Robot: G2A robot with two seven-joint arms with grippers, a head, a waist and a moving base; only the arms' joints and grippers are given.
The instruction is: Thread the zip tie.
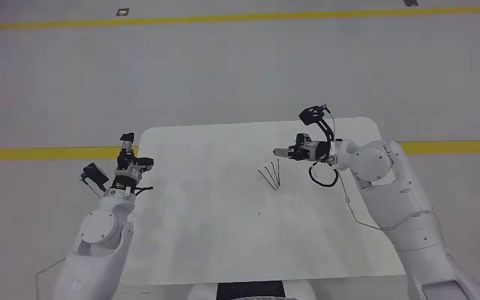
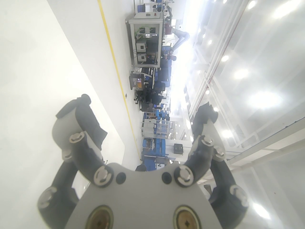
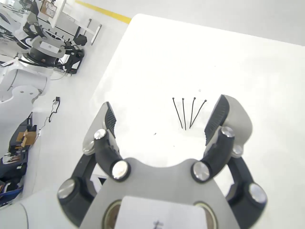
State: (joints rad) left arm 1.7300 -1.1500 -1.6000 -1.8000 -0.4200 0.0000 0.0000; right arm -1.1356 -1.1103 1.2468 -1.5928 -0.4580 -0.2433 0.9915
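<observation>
Several thin black zip ties (image 1: 270, 178) lie fanned out on the white table (image 1: 210, 225), right of its middle. In the right wrist view the zip ties (image 3: 184, 114) lie loose on the table (image 3: 190, 60), their small heads pointing away from the camera. My right gripper (image 1: 280, 152) hovers just behind them, well above the table. This right gripper (image 3: 164, 102) is open and holds nothing. My left gripper (image 1: 129, 148) is off the table's left edge, far from the ties. The left gripper (image 2: 145, 104) is open and empty.
The table's left edge and rounded far corner (image 2: 47, 5) run beside my left gripper. A yellow floor line (image 1: 240, 16) passes behind the table. The left arm (image 3: 45, 48) shows beyond the table edge in the right wrist view. Bare tabletop surrounds the ties.
</observation>
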